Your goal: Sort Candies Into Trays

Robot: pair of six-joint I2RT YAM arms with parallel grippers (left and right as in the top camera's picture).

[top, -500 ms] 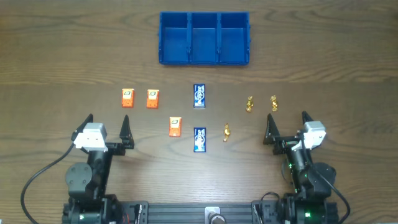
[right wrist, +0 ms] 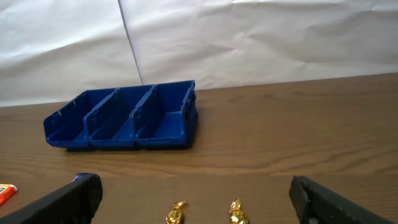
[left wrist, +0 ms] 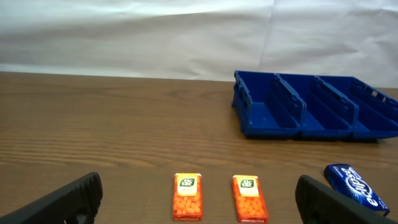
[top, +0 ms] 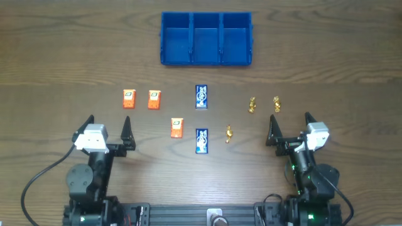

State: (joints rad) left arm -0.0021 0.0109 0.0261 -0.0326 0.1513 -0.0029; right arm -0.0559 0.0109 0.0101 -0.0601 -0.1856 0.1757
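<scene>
The brown wooden table (top: 63,63) lies open between the blue three-bin plastic tray (top: 206,61) at the far side and the candies mid-table. The left gripper (top: 109,119) and right gripper (top: 290,117) hang near, fingers spread wide. Three orange candy boxes (top: 129,98) lie left, two blue packets (top: 201,96) centre and three gold-wrapped sweets (top: 252,105) right.

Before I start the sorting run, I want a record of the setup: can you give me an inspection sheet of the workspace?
Surface: wooden table, flat.
Job's things: blue tray with three compartments, all empty; three orange boxes; two blue packs; three gold candies; all lying apart on the table.
Clutter: nothing seen.
Grippers: left gripper and right gripper both open, holding nothing, on the near side of the candies.
Cables: black cable loops beside the left arm's base.
Surroundings: white backdrop behind the table.
</scene>
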